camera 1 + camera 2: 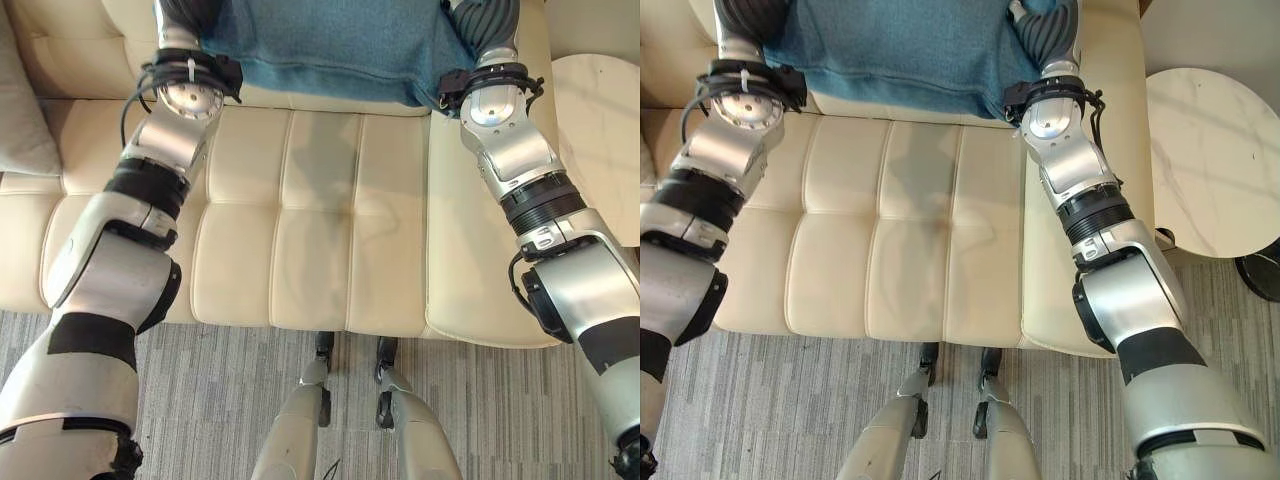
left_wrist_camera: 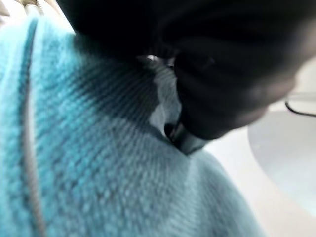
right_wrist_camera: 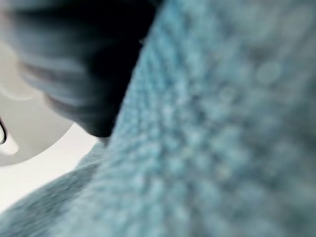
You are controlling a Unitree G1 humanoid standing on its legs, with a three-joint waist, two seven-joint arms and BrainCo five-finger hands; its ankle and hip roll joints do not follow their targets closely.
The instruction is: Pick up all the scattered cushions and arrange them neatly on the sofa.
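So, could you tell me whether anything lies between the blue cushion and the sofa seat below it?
Nothing visible does. The blue cushion is held between the left hand and right hand at the backrest; the cream seat beneath it is bare.

This looks like a living room or lounge. A cream tufted leather sofa (image 1: 300, 230) stands on grey striped carpet (image 1: 220, 400), with a teal knitted cushion (image 1: 320, 45) against its back, a pale cushion (image 1: 20, 110) at one end, and a round white marble-topped side table (image 1: 1210, 160) just beside the other.
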